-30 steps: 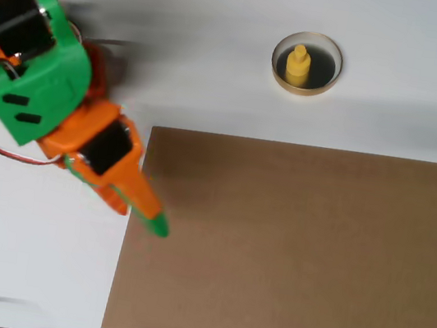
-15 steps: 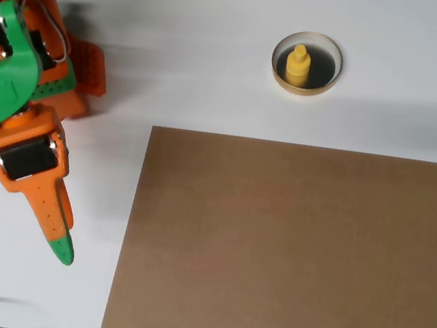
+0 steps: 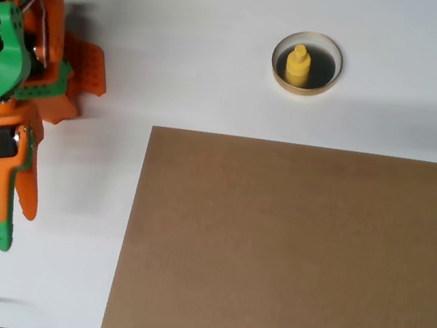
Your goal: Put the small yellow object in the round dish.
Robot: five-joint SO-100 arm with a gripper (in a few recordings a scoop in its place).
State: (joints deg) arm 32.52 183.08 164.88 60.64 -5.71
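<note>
Since the small yellow object (image 3: 298, 65) stands upright inside the round dish (image 3: 307, 63), well apart to the upper right of the gripper (image 3: 12, 228) at the left table edge, whose slightly parted fingers hold nothing, no transfer appears outstanding.

Overhead view looks straight down on table (image 3: 218, 64), moderately near.

Small yellow object (image 3: 298, 64) inside round dish (image 3: 325, 81)

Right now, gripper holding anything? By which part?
Nothing. The orange, green-tipped gripper is empty at the left edge; the small yellow plastic piece sits in the round tan-rimmed dish.
</note>
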